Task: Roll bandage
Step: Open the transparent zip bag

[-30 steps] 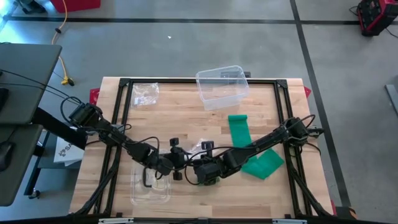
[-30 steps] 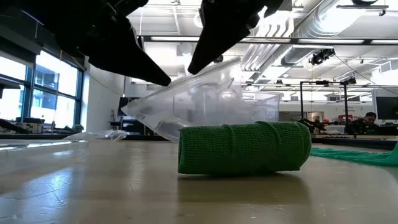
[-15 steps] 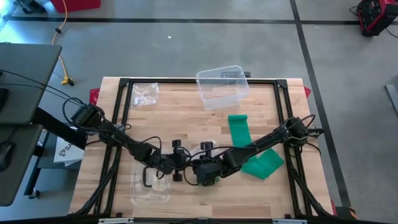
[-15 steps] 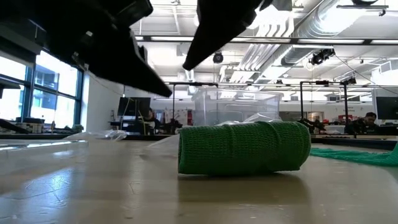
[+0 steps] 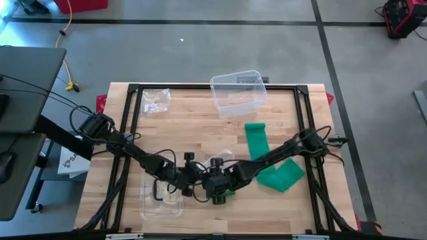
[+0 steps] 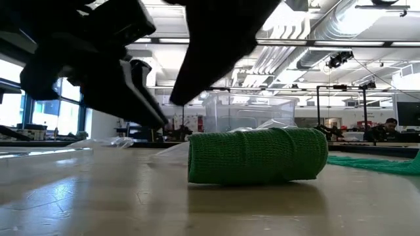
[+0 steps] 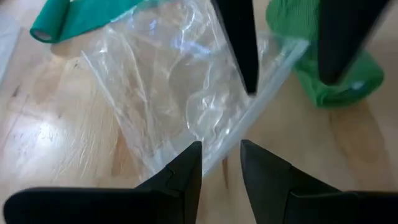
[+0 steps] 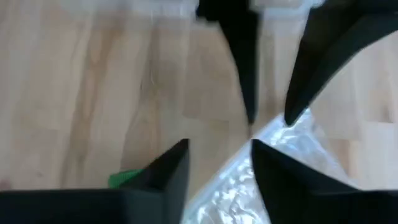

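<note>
Bandage roll (image 6: pixel 257 156) is lying on the table beside both grippers. Right gripper (image 8: pixel 219 163) is now standing parted, having just let go; left gripper (image 7: pixel 221 163) is part open above the clear bag (image 7: pixel 180 93), which has dropped flat.

This is looking like a robotics lab in an industrial hall. Exposed ducts (image 6: pixel 328 26) and strip lights (image 6: pixel 197 40) are running across the open ceiling, and black frame rigs (image 6: pixel 341 105) are standing at benches farther back, where a person (image 6: pixel 388 126) is sitting. The wooden table (image 5: pixel 180 127) is sitting in a black frame on a grey concrete floor (image 5: pixel 200 53) marked with dark tape lines.
</note>
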`<control>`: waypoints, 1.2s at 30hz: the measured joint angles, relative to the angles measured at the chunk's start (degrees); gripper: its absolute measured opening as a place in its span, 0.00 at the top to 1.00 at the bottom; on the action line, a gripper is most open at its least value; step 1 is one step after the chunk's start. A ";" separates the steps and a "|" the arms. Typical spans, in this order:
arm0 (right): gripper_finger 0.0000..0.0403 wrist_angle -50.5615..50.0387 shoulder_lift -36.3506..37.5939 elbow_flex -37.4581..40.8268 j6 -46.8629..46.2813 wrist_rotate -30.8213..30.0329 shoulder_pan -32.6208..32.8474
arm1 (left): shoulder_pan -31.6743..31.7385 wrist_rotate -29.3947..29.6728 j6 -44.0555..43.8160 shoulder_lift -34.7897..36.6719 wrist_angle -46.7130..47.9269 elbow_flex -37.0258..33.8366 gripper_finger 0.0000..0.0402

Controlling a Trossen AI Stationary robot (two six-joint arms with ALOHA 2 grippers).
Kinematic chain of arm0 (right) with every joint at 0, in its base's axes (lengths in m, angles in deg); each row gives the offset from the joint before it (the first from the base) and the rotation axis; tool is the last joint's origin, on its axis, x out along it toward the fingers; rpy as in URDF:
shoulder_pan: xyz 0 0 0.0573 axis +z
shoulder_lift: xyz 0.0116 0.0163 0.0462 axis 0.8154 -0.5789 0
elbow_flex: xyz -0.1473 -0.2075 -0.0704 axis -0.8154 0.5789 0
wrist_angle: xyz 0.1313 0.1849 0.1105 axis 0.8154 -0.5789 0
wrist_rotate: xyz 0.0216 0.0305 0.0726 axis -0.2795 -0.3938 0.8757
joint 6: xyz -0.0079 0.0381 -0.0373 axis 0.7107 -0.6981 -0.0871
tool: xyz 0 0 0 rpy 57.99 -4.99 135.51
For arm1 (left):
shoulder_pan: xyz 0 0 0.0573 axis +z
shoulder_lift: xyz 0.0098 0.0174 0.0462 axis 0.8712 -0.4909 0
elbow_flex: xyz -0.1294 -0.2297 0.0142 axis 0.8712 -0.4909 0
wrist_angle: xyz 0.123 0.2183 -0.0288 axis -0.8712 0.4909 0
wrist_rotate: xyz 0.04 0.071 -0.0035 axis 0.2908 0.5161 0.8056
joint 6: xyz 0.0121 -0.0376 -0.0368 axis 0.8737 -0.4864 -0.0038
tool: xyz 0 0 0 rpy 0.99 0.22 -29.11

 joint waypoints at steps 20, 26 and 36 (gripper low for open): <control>0.96 -10.43 -5.88 0.00 -7.97 -11.63 -1.01 | -8.39 7.91 -15.25 2.96 13.78 0.06 0.74; 0.99 -17.90 -3.75 0.00 -8.94 -20.19 0.56 | -8.24 10.78 -7.84 2.96 2.62 0.06 0.74; 1.00 -18.32 6.08 -0.07 -3.21 -25.00 4.97 | -6.27 19.92 8.05 2.96 -14.52 0.06 0.74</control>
